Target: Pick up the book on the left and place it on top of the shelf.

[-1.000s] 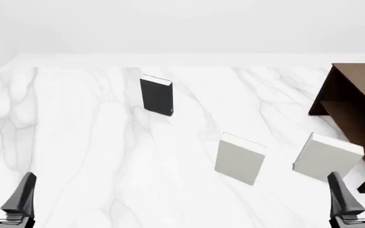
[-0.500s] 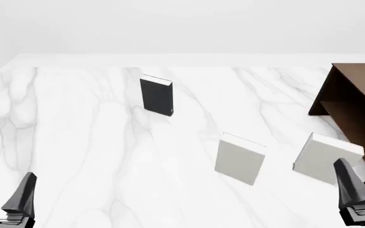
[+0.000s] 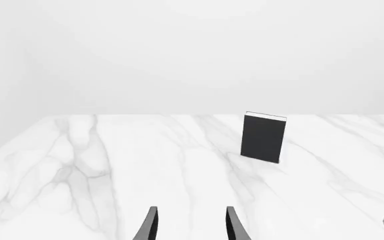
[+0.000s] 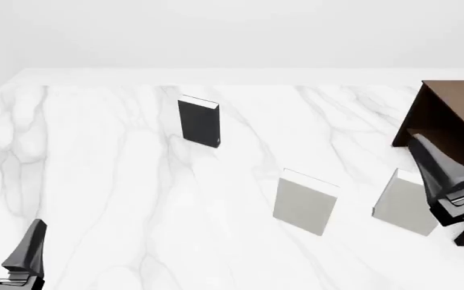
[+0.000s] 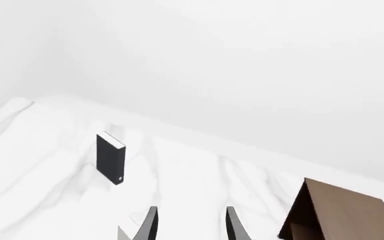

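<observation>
Charcoal book [image 4: 199,121] upright mid-table, both grippers [image 4: 6,248] [image 4: 458,160] open and empty, calling for a square approach across its thin spine.

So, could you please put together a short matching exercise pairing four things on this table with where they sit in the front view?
Things:
1. black book
2. shelf
3. left claw
4. right claw

Places:
A. at the right edge, raised in front of the dark wood
B. standing upright, left of centre, towards the far side
C. far right of the table
D. bottom left corner, low and open

Pairs: 1-B, 2-C, 3-D, 4-A
</observation>
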You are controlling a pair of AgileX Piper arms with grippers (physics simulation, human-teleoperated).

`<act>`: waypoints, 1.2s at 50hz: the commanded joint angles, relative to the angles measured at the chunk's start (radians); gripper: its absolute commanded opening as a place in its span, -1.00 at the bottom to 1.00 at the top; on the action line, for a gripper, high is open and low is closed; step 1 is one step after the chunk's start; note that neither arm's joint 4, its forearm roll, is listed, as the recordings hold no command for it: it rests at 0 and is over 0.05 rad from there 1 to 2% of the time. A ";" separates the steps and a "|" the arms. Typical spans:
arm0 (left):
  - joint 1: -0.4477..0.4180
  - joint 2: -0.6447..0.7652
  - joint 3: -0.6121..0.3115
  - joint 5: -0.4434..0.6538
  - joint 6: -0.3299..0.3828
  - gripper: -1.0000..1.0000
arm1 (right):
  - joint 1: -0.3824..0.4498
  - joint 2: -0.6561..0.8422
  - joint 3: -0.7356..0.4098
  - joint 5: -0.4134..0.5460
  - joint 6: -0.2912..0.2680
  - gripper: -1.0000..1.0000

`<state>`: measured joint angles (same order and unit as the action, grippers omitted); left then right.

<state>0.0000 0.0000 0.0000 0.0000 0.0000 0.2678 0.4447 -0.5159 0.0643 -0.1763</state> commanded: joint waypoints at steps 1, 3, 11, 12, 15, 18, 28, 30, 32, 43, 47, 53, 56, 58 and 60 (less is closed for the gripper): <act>0.000 0.000 0.000 0.000 0.000 1.00 | 0.085 0.193 -0.136 0.004 -0.063 1.00; 0.000 0.000 0.000 0.000 0.000 1.00 | 0.099 0.221 -0.154 0.005 -0.071 1.00; 0.000 0.000 0.000 0.000 0.000 1.00 | 0.139 0.323 -0.243 0.023 -0.075 1.00; 0.000 0.000 0.000 0.000 0.000 1.00 | 0.139 0.323 -0.243 0.023 -0.075 1.00; 0.000 0.000 0.000 0.000 0.000 1.00 | 0.142 0.363 -0.284 0.027 -0.077 1.00; 0.000 0.000 0.000 0.000 0.000 1.00 | 0.154 0.406 -0.325 0.029 -0.068 1.00; 0.000 0.000 0.000 0.000 0.000 1.00 | 0.224 0.518 -0.431 0.051 -0.057 1.00; 0.000 0.000 0.000 0.000 0.000 1.00 | 0.229 0.545 -0.451 0.048 -0.066 1.00; 0.000 0.000 0.000 0.000 0.000 1.00 | 0.231 0.568 -0.467 0.047 -0.064 1.00; 0.000 0.000 0.000 0.000 0.000 1.00 | 0.253 0.696 -0.536 0.035 -0.058 1.00; 0.000 0.000 0.000 0.000 0.000 1.00 | 0.262 0.714 -0.539 0.027 -0.040 1.00; 0.000 0.000 0.000 0.000 0.000 1.00 | 0.254 0.770 -0.552 -0.002 -0.032 1.00; 0.000 0.000 0.000 0.000 0.000 1.00 | 0.260 0.799 -0.564 -0.013 -0.027 1.00; 0.000 0.000 0.000 0.000 0.000 1.00 | 0.267 0.820 -0.577 -0.017 -0.029 1.00; 0.000 0.000 0.000 0.000 0.000 1.00 | 0.265 0.830 -0.585 -0.020 -0.029 1.00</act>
<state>0.0000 0.0000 0.0000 0.0000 0.0000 0.5226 1.1913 -1.0598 0.0692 -0.2146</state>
